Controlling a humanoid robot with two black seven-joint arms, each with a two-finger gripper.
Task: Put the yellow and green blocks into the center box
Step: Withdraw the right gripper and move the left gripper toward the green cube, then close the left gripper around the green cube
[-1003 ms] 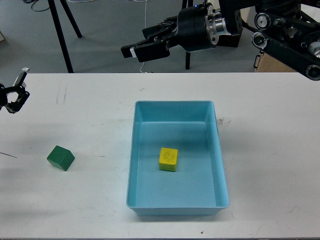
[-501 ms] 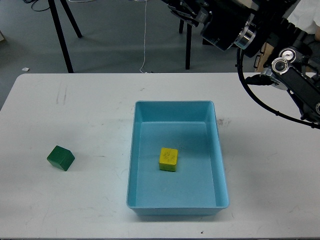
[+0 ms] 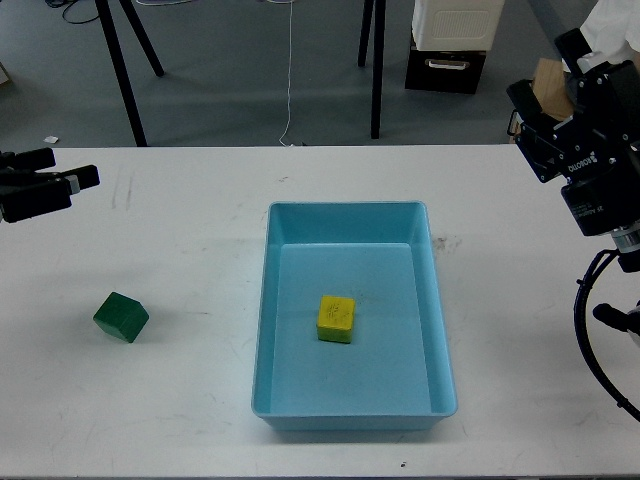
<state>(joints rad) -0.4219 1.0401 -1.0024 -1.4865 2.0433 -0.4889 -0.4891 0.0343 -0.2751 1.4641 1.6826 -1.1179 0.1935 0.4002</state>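
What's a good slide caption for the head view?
Yellow block sits in the blue box; green block waits on the table near the left gripper.

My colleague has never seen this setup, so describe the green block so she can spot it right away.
Start at the light blue box in the middle of the white table. Look well to its left: the green block sits alone on bare tabletop. It's the only cube outside the box, dark green rather than yellow.

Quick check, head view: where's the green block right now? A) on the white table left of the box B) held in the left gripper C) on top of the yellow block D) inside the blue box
A: the green cube block sits on the white table, left of the light blue plastic box and apart from it; only the yellow cube block lies inside.
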